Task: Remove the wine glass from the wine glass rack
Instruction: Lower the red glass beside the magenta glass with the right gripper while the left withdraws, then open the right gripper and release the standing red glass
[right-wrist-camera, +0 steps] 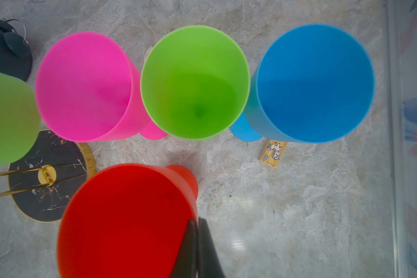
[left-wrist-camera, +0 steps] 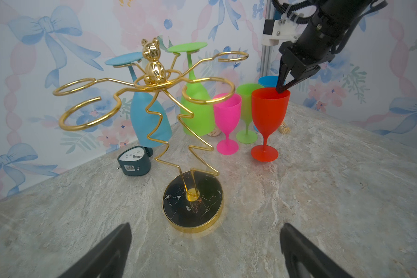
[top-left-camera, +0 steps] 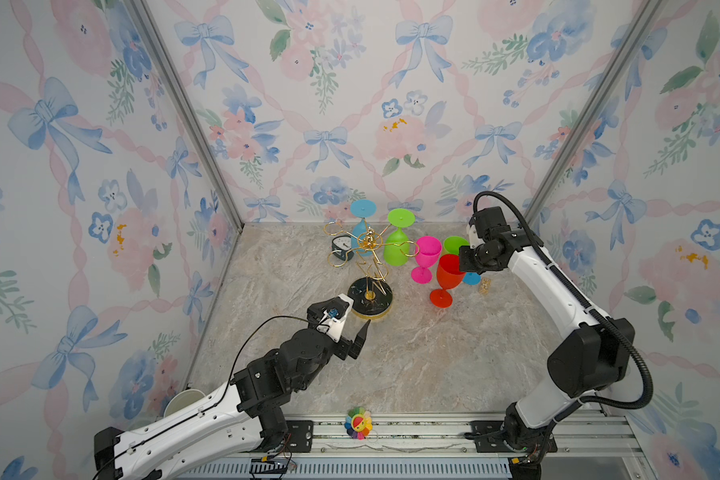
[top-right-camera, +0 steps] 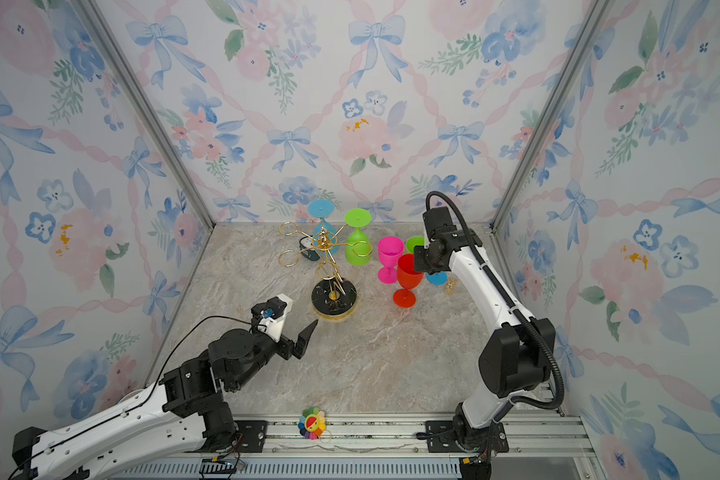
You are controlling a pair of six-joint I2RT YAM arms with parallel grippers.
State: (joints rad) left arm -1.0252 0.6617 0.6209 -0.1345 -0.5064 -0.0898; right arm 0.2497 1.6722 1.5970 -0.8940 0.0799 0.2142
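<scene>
Left gripper (left-wrist-camera: pixel 205 226) splayed high before wine glass rack (left-wrist-camera: pixel 202 207).

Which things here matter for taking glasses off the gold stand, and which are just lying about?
Job: wine glass rack; hanging blue glass; hanging green glass; red glass, rim in right fingers; upright pink glass; upright green glass; upright blue glass.
Lying about: alarm clock; wooden block; rainbow flower toy.

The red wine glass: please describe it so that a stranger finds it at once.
Start at the gold wire wine glass rack; in both top views, four plastic glasses stand upright right of it. The red wine glass stands in front of the pink glass, green glass and blue glass. Only its rim is pinched by the right tool.
</scene>
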